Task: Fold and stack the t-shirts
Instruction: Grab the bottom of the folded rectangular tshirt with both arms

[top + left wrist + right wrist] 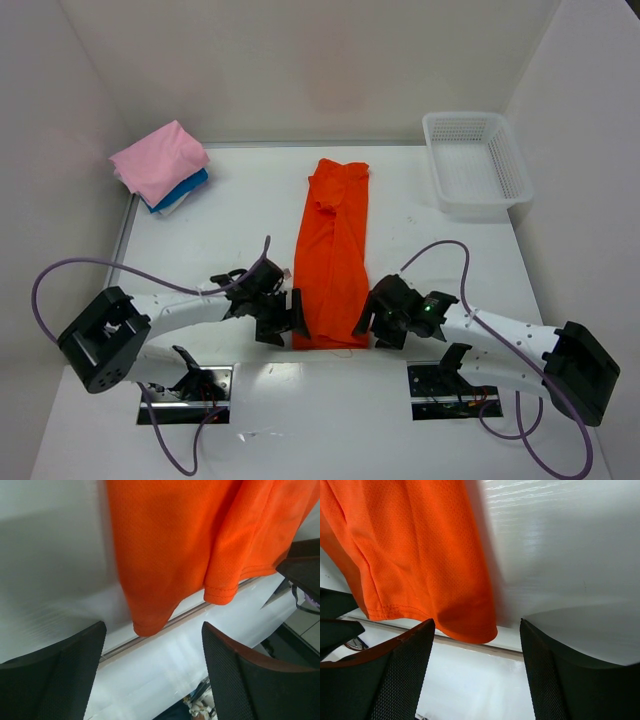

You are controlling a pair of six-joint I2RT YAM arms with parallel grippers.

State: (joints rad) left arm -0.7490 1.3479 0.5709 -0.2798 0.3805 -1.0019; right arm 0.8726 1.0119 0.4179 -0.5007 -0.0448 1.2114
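Fingers (55, 680) of the left gripper (152, 675) are seen spread wide apart with nothing clamped; the near left corner of the orange t-shirt (200, 540) is found just at the mouth of the gap, not pinched. Fingers (575, 675) of the right gripper (477, 672) are likewise parted and released, the near right corner of the same hem being placed just at their opening. The orange t-shirt is laid flat on the counter (240, 220) as a long narrow strip, running near to far at the middle, flanked at its near end by both grippers. A pink t-shirt (158, 160) is stacked folded on a blue t-shirt (190, 188) at the far left corner. A white mesh basket (475, 160) is noted at the far right.
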